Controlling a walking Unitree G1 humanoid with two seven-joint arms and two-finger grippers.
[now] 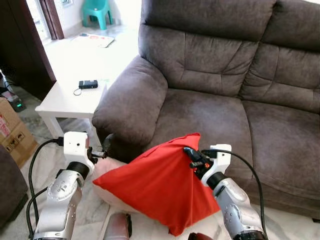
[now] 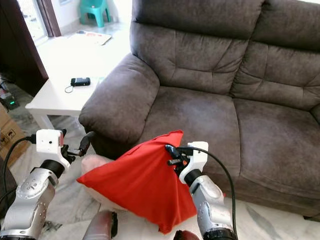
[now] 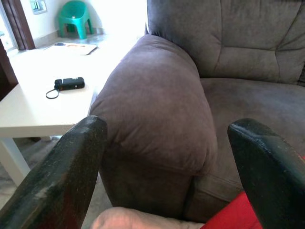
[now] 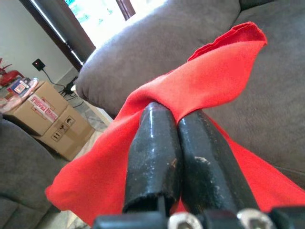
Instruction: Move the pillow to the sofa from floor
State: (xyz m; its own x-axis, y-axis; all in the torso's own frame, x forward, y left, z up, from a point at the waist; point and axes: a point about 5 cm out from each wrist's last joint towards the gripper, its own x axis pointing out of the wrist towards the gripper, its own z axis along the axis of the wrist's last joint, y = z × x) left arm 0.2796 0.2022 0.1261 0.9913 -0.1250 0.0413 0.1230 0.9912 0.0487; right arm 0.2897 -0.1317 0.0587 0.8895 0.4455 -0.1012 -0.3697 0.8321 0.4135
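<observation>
The red pillow (image 1: 155,185) hangs tilted in front of the dark grey sofa (image 1: 210,115), its top corner level with the seat's front edge. My right gripper (image 1: 190,155) is shut on a fold of the red fabric near that corner; in the right wrist view the fingers (image 4: 155,143) pinch the red pillow (image 4: 214,71). My left gripper (image 1: 106,145) stands open just left of the pillow, by the base of the sofa armrest (image 3: 157,105), holding nothing. A pale cushion-like thing (image 1: 106,168) lies under the pillow's left corner.
A white side table (image 1: 62,102) with a small black device (image 1: 88,84) stands left of the armrest. Cardboard boxes (image 1: 12,132) sit at the far left. A teal stool (image 1: 97,11) is far back on the bright floor.
</observation>
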